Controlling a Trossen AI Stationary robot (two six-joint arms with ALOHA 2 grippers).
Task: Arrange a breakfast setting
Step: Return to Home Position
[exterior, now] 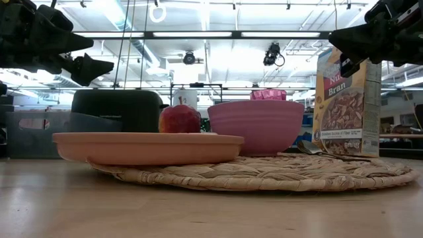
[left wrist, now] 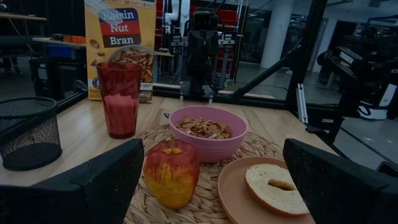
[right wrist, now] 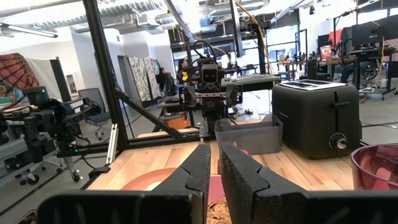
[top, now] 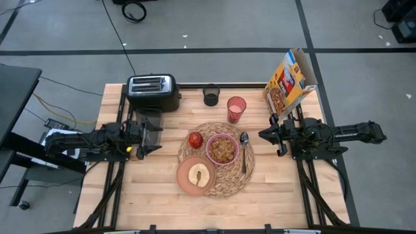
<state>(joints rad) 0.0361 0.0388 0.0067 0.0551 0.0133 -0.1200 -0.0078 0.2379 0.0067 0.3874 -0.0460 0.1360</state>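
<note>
A round woven placemat (top: 229, 185) lies mid-table. On it stand a pink bowl (left wrist: 208, 146) holding cereal, a red apple (left wrist: 171, 174) and a brownish-pink plate (left wrist: 231, 186) with a bagel half (left wrist: 273, 185); a metal spoon (top: 244, 149) lies right of the bowl. A translucent pink cup (left wrist: 119, 99) stands on the table beyond the mat's far edge. My left gripper (top: 156, 138) hovers left of the mat, level and open, nothing between its fingers. My right gripper (top: 265, 134) hovers right of the mat, shut and empty.
A black toaster (top: 153, 91) stands at the far left, with a clear plastic container (top: 151, 120) in front of it beside my left gripper. A black mesh cup (top: 211, 95) and a cereal box (top: 290, 81) stand along the far edge. Bare wood shows near the front edge.
</note>
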